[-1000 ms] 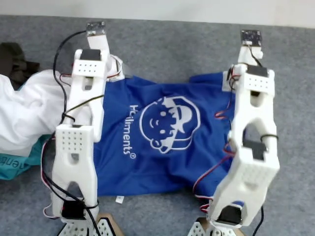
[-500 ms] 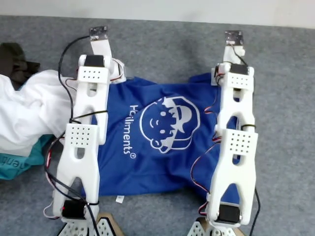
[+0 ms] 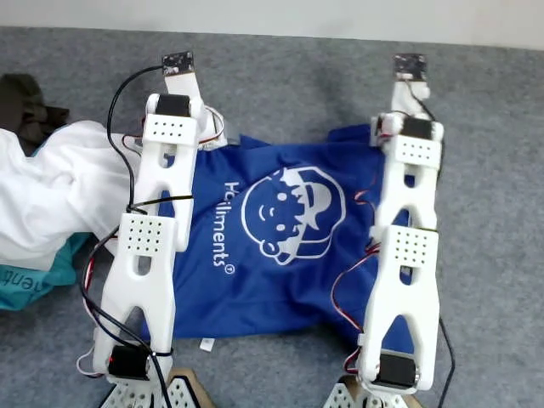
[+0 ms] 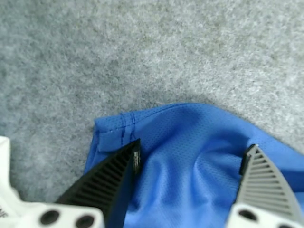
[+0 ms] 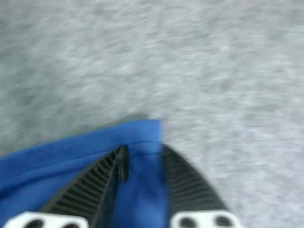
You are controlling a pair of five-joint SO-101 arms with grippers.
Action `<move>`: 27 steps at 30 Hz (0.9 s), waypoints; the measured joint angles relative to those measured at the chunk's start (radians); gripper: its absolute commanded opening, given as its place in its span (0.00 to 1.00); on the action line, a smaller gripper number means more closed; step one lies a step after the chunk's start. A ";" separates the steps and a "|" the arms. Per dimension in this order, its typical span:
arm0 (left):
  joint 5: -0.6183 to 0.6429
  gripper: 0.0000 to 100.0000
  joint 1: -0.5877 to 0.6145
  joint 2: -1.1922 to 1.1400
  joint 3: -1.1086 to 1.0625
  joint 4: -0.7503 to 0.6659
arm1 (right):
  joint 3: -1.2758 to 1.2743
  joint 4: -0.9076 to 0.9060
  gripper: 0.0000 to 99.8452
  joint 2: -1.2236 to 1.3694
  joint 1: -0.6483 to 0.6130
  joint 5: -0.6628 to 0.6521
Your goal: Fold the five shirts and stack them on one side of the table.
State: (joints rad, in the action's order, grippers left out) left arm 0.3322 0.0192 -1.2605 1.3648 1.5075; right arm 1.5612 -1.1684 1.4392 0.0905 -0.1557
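A blue shirt (image 3: 280, 255) with a white cartoon print lies spread flat on the grey table, front up. My left arm (image 3: 157, 221) stretches over its left side and my right arm (image 3: 410, 238) over its right side, both ending at the shirt's far edge. In the left wrist view my left gripper (image 4: 192, 154) is open, its fingers straddling the far left corner of the blue shirt (image 4: 190, 142). In the right wrist view my right gripper (image 5: 144, 156) is closing on the far right corner of the blue shirt (image 5: 142, 137).
A heap of white shirts (image 3: 51, 195) lies at the table's left, with a teal garment (image 3: 30, 276) under its near side and a dark item (image 3: 21, 102) beyond it. Bare grey table (image 3: 289, 85) runs past the shirt's far edge.
Both arms have stretched out toward the far edge of the shirt. The right arm straightened from a bent pose and shifted slightly left.
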 measured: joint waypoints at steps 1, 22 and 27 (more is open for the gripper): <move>0.002 0.15 0.000 0.000 0.000 0.000 | 0.028 -0.002 0.00 0.014 0.000 0.000; 0.006 0.01 -0.025 -0.002 0.160 -0.075 | 0.084 0.140 0.00 0.041 0.032 0.000; 0.006 0.01 -0.043 -0.002 0.212 -0.167 | 0.084 0.199 0.00 -0.021 0.035 0.095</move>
State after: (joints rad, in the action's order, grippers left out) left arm 0.3383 -0.0238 -1.2620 1.5766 1.3403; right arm 1.6456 -0.9689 1.4177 0.1258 -0.0606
